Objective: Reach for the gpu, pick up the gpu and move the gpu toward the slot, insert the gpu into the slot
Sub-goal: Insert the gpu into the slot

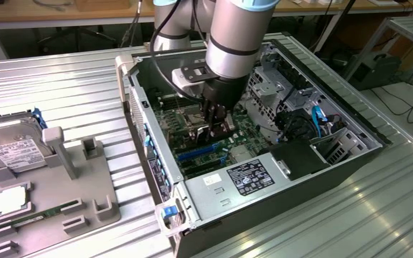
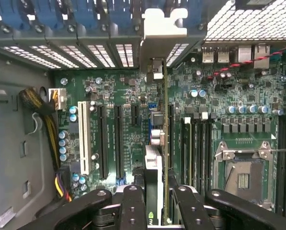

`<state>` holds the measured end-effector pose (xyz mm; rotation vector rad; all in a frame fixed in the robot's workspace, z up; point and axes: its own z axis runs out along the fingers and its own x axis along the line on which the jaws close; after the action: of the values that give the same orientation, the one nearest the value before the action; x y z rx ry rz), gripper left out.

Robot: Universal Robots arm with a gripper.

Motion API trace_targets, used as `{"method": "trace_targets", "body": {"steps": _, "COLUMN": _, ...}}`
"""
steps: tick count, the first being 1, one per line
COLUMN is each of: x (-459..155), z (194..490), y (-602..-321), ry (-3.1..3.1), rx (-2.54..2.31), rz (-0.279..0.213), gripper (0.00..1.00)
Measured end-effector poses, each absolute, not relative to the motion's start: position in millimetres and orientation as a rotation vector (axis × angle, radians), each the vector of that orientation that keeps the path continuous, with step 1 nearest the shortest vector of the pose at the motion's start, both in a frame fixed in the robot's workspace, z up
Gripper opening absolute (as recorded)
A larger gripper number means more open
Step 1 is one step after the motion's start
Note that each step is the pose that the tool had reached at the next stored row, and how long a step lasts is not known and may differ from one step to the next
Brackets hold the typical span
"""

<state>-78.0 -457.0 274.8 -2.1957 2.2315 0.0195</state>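
**Grip.** The jaws are closed on the gpu [image 2: 154,178], a thin dark circuit card with a silver metal bracket [image 2: 164,29] at one end. They pinch its two flat faces near the end away from the bracket. In the exterior view the gpu [image 1: 219,129] sits low inside the open black and silver computer case [image 1: 156,161], which lies on its side on the ribbed metal tabletop [image 1: 70,91].

**Orientation.** The card stands on edge over the green motherboard [image 2: 128,96], parallel to the long black expansion slots [image 2: 118,139] beside it. The bracket points at the perforated rear panel [image 2: 85,52]. In my judgement this attitude lets the connector edge and the bracket seat together. The slot is hidden beneath the card, so contact cannot be confirmed.

**Clearances.**
- The bracket end is close to the rear wall, with little room along the card's length.
- The black expansion slots lie to one side and the silver processor socket [image 2: 243,167] to the other, both apart from the card.
- The yellow and black cable bundle [image 2: 47,124] is well apart.
- The grey moulded holder [image 1: 63,177] stands outside the case, well away
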Motion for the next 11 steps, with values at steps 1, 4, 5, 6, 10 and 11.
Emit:
{"method": "trace_targets", "body": {"steps": 1, "x": -78.0, "z": 272.4, "y": -457.0, "ry": 2.231, "rx": -2.196, "rz": 0.020, "gripper": 0.27}}
{"method": "trace_targets", "body": {"steps": 4, "x": -78.1, "z": 267.4, "y": -457.4, "ry": 2.232, "rx": -2.195, "rz": 0.020, "gripper": 0.27}}
{"method": "trace_targets", "body": {"steps": 5, "x": -78.2, "z": 266.5, "y": -457.5, "ry": 2.232, "rx": -2.195, "rz": 0.020, "gripper": 0.27}}
{"method": "trace_targets", "body": {"steps": 6, "x": -78.3, "z": 265.9, "y": -457.7, "ry": 2.232, "rx": -2.195, "rz": 0.020, "gripper": 0.27}}
{"method": "trace_targets", "body": {"steps": 10, "x": -78.4, "z": 264.9, "y": -461.9, "ry": 2.232, "rx": -2.195, "rz": 0.020, "gripper": 0.27}}
{"method": "trace_targets", "body": {"steps": 11, "x": -78.6, "z": 264.6, "y": -461.9, "ry": 2.232, "rx": -2.195, "rz": 0.020, "gripper": 0.27}}
